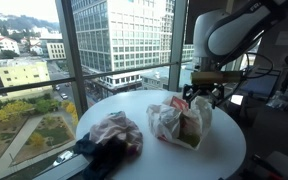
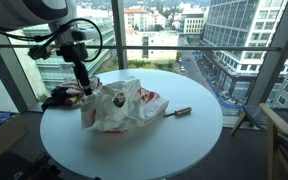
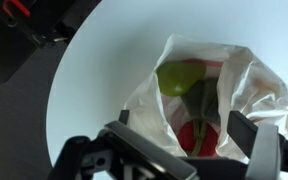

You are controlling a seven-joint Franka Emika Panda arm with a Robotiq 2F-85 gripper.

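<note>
A white plastic bag [image 1: 179,122] lies on the round white table [image 1: 144,105]; it also shows in an exterior view [image 2: 119,105]. In the wrist view the bag [image 3: 246,80] is open, with a green item [image 3: 174,78] and a red item [image 3: 199,138] inside. My gripper [image 3: 184,125] is open and hovers right over the bag's mouth, one finger on each side. In both exterior views the gripper [image 1: 199,96] [image 2: 84,86] is at the bag's edge, just above it. It holds nothing.
A crumpled pile of pink and dark cloth [image 1: 112,135] lies on the table next to the bag, and shows in an exterior view [image 2: 59,97]. A small brown stick-like object [image 2: 179,112] lies beyond the bag. Large windows [image 1: 44,60] stand close behind the table.
</note>
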